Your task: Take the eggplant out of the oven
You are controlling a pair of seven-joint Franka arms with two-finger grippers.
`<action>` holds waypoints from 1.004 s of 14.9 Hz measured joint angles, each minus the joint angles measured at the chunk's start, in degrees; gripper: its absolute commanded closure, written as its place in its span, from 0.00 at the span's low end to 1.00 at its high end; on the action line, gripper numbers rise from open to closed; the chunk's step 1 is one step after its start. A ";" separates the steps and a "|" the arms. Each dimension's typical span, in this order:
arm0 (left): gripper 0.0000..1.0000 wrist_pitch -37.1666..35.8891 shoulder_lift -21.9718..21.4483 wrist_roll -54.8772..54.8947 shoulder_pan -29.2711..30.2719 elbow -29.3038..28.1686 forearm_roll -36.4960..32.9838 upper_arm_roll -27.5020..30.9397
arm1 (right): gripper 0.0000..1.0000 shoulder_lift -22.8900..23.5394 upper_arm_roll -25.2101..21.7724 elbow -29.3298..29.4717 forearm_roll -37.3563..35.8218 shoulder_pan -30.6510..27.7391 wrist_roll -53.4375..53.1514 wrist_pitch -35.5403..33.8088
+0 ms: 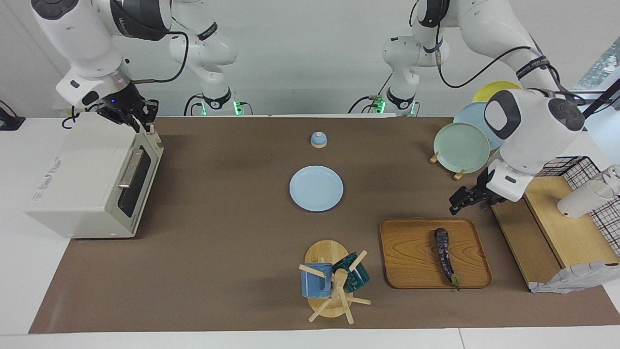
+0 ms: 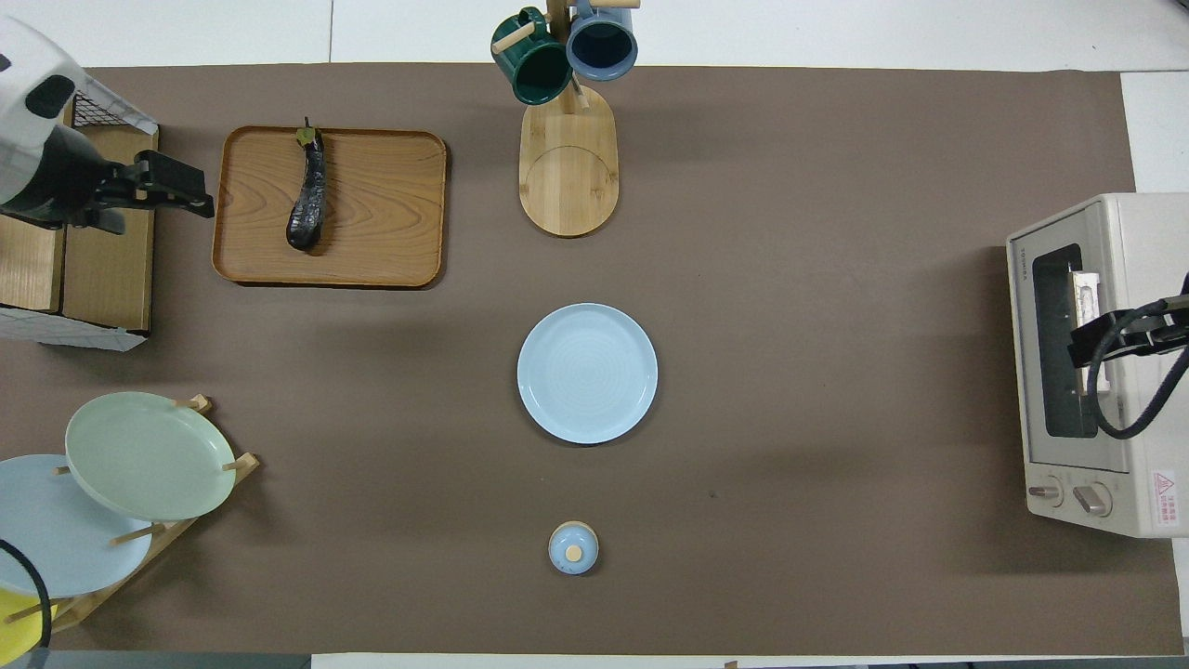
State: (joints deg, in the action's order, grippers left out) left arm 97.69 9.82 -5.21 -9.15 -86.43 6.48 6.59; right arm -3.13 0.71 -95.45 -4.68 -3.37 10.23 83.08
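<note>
Wooden tray now bears the eggplant, well apart from the shut oven, so the task looks done; the left gripper, empty and wide, hangs beside the tray, the right gripper, empty, jaw width unclear, above the oven.

Slim dark purple-black eggplant lying flat (stem tip pointing away from the robots) on a wooden tray toward the left arm's end; boxy off-white oven, door closed, at the right arm's end.
</note>
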 measured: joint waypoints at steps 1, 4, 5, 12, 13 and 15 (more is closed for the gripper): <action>0.00 -2.18 -1.66 -0.03 -0.01 -0.01 -0.15 0.00 | 0.00 0.10 0.00 0.05 0.00 0.00 0.00 -0.02; 0.00 -7.83 -5.39 -0.09 -0.11 -0.13 -0.33 -0.03 | 0.00 0.81 -0.10 0.16 0.00 1.13 -0.29 -0.09; 0.00 -9.03 -6.03 -0.09 -0.11 -0.21 -0.37 -0.05 | 0.00 1.21 -0.19 0.53 0.00 1.69 -0.69 -0.19; 0.00 -8.06 -9.19 -0.09 -0.06 -7.67 -1.76 -1.01 | 0.00 3.48 -3.03 4.54 0.00 3.34 -1.25 -2.86; 0.00 -7.87 -9.54 -0.10 0.34 -8.18 -1.89 -1.90 | 0.00 3.33 -3.11 4.59 0.01 3.90 -1.25 -2.90; 0.00 -8.41 -9.97 -0.29 3.70 -8.51 -2.70 -6.20 | 0.00 2.74 -3.18 4.50 0.01 4.85 -2.13 -3.44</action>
State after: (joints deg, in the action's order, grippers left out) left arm 89.28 -0.15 -5.51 -5.45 -94.94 3.77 0.39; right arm -0.39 -2.47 -90.95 -4.67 1.48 8.10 79.65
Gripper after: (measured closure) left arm 0.000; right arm 0.000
